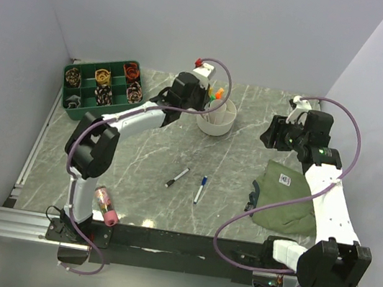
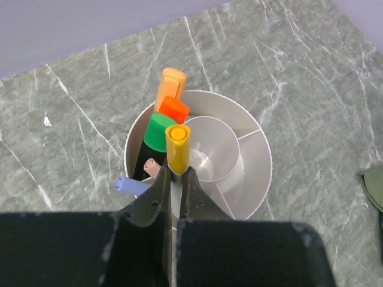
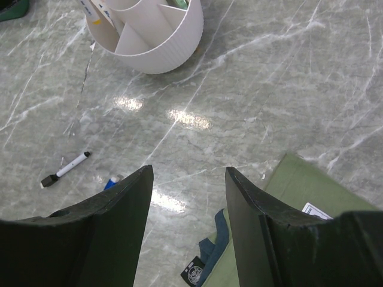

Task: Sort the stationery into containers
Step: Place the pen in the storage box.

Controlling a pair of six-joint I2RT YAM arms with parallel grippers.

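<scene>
Left wrist view: the left claw (image 2: 178, 174) is clamped on a thin yellow pen (image 2: 178, 143). The pen stands upright with its lower end inside the white round plastic bowl with inner dividers (image 2: 248, 158), close against the central cup.
Already in the bowl: a pale orange marker (image 2: 170, 84), a red-orange cap (image 2: 174, 109), a green cap (image 2: 158, 133), a tan pen (image 2: 152, 165) and a lilac-blue cap (image 2: 128, 185), crowded together on the bowl's left side.
Step in hand: by my reading, setting the yellow pen down among these; it is not yet let go.
Next move: calls for parting the jaws so the pen drops, then a straight lift so the fingers do not snag the neighbouring caps. Exactly which compartment lies under the pen's tip I cannot tell.
Right claw (image 3: 188, 197): fingers apart and empty, above the surface between the bowl and the olive-green cloth pouch (image 3: 311, 197).
Left to sort: a black-capped white pen (image 1: 177, 178) and a blue-capped white pen (image 1: 201, 189) at mid-surface; a pink-ended bottle or canister lies beside the left arm's base.
Surface (image 1: 146, 151): grey-green marbled sheet with white veins, glossy with glare; pens would likely roll on it.
Room: plain pale walls on three sides, with a dark green compartment tray (image 1: 102, 89) at the far left.
</scene>
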